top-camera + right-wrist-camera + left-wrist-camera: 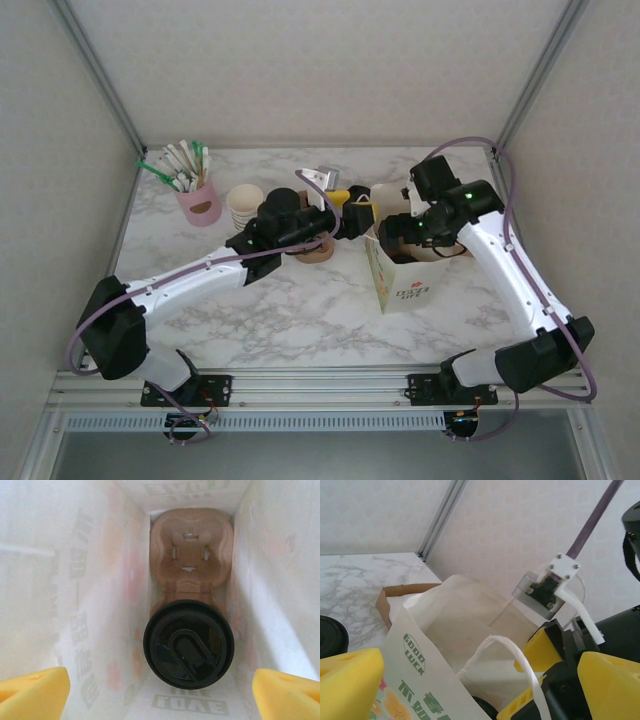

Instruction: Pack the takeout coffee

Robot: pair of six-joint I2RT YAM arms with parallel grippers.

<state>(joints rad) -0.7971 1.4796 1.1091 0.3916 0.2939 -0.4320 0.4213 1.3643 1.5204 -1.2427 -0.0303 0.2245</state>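
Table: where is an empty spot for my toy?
The bare marble between the left arm and the right arm, in front of the paper bag, is free. Along the back it is crowded: pink stirrer pot, cup stack, bag.

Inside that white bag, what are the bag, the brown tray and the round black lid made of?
White printed bag: thin matte paper, it seems; light and mirrored print show through its walls. Brown cup tray: likely moulded pulp cardboard, dull, with punched slits. Round black lid: probably plastic, smooth with glossy reflections.
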